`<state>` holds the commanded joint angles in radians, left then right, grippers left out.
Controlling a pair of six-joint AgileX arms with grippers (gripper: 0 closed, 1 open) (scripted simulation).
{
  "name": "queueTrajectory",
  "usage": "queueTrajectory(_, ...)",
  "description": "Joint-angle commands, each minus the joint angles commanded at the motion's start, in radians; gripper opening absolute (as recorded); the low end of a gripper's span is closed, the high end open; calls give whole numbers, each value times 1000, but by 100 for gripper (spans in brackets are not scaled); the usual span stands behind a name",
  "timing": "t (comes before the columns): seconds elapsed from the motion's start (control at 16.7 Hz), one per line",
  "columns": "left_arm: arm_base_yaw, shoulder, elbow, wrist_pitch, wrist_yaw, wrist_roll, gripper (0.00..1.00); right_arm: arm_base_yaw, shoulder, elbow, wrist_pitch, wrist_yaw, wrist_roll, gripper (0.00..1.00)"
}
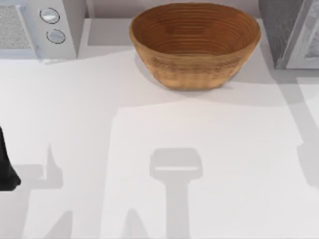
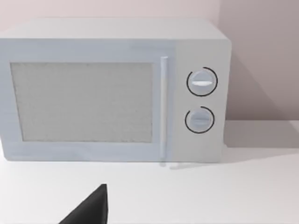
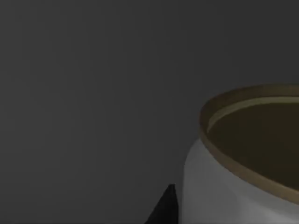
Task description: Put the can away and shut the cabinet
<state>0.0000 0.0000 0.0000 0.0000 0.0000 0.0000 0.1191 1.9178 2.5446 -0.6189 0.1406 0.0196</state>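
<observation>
- The right gripper (image 3: 163, 210) appears in the right wrist view as a dark tip at the lower edge of the frame, just beside the can (image 3: 219, 186); I cannot tell if it pinches the can or if its jaws are spread.
- The can is very close to this camera, in the lower right of the frame. Its body is white and its dull gold top rim curves across the right side.
- Behind the can, the rest of the right wrist view is a dark grey surface, and I cannot tell what it is.
- The left gripper (image 2: 91, 210) shows in the left wrist view as one dark pointed finger at the lower edge of the frame; I cannot tell whether it is spread or pressed together.
- In the top view a dark part of the left arm (image 1: 6, 164) stands at the left edge of the frame, above the white table (image 1: 224, 164).
- The microwave (image 2: 112, 93) faces the left wrist camera, with its door shut and two round knobs (image 2: 202, 82) one above the other beside the handle. In the top view it is in the upper left corner.
- The woven bowl (image 1: 194, 45) stands upright in the upper middle of the top view, on the table.
- A grey cabinet (image 1: 291, 32) is in the upper right corner of the top view, well apart from the microwave, with the bowl between them.
</observation>
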Motion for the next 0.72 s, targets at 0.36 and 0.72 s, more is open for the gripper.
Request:
queueTrajectory(0.36,0,0,0,0,0,0,100,-22,170,221,-60,-18,-2,0)
queueTrajectory(0.72,0,0,0,0,0,0,100,-22,172,223,-61,-18,-2,15)
